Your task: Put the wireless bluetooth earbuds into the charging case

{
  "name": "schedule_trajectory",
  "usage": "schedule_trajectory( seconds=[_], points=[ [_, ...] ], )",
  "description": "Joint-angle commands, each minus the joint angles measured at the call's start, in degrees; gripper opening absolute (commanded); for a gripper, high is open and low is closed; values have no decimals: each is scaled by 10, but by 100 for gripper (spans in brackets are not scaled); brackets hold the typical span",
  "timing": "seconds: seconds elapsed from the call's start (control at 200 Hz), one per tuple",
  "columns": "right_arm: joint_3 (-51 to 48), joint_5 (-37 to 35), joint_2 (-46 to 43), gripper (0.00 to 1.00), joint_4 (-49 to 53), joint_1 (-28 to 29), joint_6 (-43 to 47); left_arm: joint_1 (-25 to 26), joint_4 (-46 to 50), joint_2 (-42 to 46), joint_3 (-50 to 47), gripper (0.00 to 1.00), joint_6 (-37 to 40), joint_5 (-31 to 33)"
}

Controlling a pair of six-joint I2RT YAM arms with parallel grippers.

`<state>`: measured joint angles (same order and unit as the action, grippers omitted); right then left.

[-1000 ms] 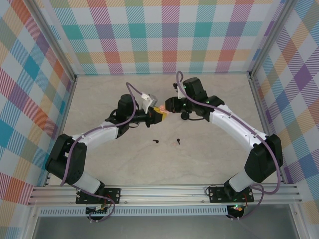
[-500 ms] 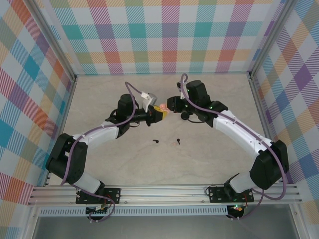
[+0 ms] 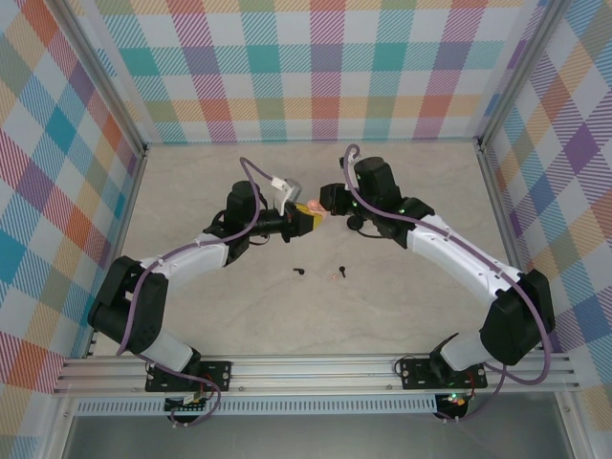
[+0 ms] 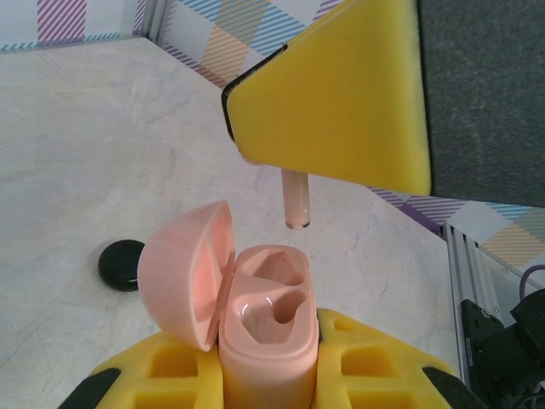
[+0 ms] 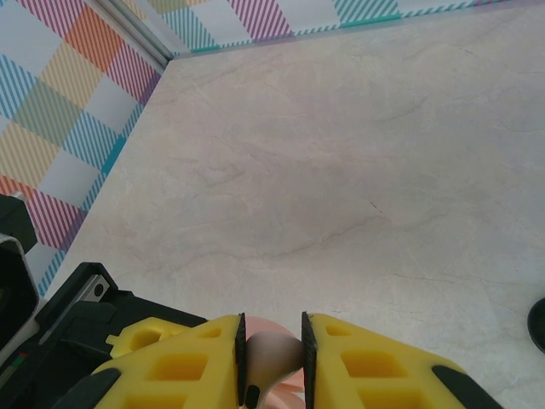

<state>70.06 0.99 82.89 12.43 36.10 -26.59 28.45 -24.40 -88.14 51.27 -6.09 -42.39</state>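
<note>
The two arms meet over the middle of the table, a little toward the far side. The left gripper is clenched on a pink charging case, with its yellow fingers pressing the case body from both sides. The hinged lid is swung open to the left, and both moulded wells are bare. The right gripper is closed tight on a pinkish-white earbud, pinching the rounded head between its yellow pads.

The left wrist view shows how the two line up. The earbud's stem sticks out from under the right gripper's yellow finger and points at the open case. Its tip sits just short of the far well, with a small gap between them, so they are not touching. This view also shows a black round case lying on the table to the left of the pink one.

The right wrist view shows the grip itself, with the earbud's head wedged in the narrow slot between the pads. A sliver of the pink case is visible just below it.

From the top view, the two grippers sit tip to tip. Two black earbuds lie on the table nearer the arm bases, well apart from both grippers. There is a pale speck beside the right-hand one that is too small to identify.
</note>
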Motion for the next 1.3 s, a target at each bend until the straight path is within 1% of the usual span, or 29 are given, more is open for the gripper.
schedule_trajectory(
  seconds=[0.0,0.75,1.295],
  points=[
    [-3,-10,-8,26,-21,5,-7,4,-32,3,12,8,-8,-12],
    [-6,-8,1,26,-22,9,-9,4,-58,-4,16,6,-32,-10],
    [-5,-10,8,26,-22,14,-9,4,-53,-6,20,7,-35,-9]
  ],
)
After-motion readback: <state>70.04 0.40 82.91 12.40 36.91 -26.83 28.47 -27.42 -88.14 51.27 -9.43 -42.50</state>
